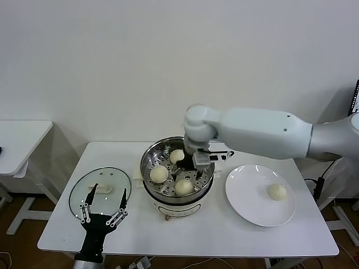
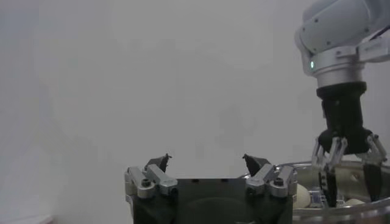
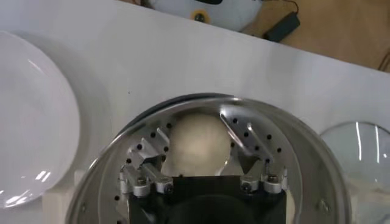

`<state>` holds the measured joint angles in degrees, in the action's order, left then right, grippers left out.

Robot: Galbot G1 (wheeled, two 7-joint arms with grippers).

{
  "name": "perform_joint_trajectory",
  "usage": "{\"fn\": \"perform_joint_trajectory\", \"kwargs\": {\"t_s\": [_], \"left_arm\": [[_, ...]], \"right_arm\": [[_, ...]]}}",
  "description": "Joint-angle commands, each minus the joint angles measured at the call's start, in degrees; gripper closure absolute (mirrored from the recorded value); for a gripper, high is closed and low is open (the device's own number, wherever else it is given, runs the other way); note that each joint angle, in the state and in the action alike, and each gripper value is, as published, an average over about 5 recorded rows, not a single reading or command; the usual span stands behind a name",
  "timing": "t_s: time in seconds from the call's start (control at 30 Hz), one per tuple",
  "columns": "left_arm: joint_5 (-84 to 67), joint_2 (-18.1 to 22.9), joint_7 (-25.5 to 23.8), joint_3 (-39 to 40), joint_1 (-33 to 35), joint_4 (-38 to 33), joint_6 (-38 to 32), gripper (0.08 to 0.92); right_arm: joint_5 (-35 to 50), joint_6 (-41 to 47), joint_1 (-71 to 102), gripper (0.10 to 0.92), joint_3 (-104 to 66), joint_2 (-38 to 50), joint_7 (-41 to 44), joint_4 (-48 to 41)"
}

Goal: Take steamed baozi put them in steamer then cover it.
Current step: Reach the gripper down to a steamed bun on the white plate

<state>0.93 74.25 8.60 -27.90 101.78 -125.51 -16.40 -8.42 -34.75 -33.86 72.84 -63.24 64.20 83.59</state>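
Observation:
The steamer (image 1: 147, 161) stands mid-table on its cream base and holds three baozi (image 1: 159, 174). My right gripper (image 1: 200, 175) reaches down into it, open. In the right wrist view its fingers (image 3: 155, 159) flank a baozi (image 3: 198, 143) resting on the perforated tray, with small gaps on both sides. Another baozi (image 1: 276, 191) lies on the white plate (image 1: 247, 196). The glass cover (image 1: 81, 193) lies flat at the table's left. My left gripper (image 1: 109, 190) hovers open over the cover's near edge, holding nothing.
The white plate sits right of the steamer, close to it. A second white table (image 1: 22, 140) stands off to the left. A wall rises behind the table. The steamer's power cord (image 1: 224, 153) runs behind it.

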Motion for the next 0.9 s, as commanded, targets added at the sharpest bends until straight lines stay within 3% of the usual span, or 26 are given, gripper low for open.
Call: {"fn": "perform_joint_trajectory", "kwargs": {"t_s": [0.03,0.3,0.53,0.9], "left_arm": [[0.1,-0.1,0.0,-0.1,0.0,-0.2,0.2,0.177],[0.2,-0.1,0.0,0.1,-0.1,-0.4,0.5,0.177],[0.2,0.0,0.0,0.4,-0.4,0.0,0.7,0.177],[0.2,0.1,0.0,0.2,-0.2,0.3,0.9,0.177]], "right_arm": [[19.2,18.9,-3.6,0.203,-7.1,12.7,5.8,-5.8],[25.2,32.8,-1.7,0.203,-7.2,22.6,9.5,-21.6],[22.1,33.0,8.8,0.203,-5.9,26.7,7.3,-30.3],[16.1,32.6,23.8,0.203,-12.5,27.3,3.1,-32.9]]}}
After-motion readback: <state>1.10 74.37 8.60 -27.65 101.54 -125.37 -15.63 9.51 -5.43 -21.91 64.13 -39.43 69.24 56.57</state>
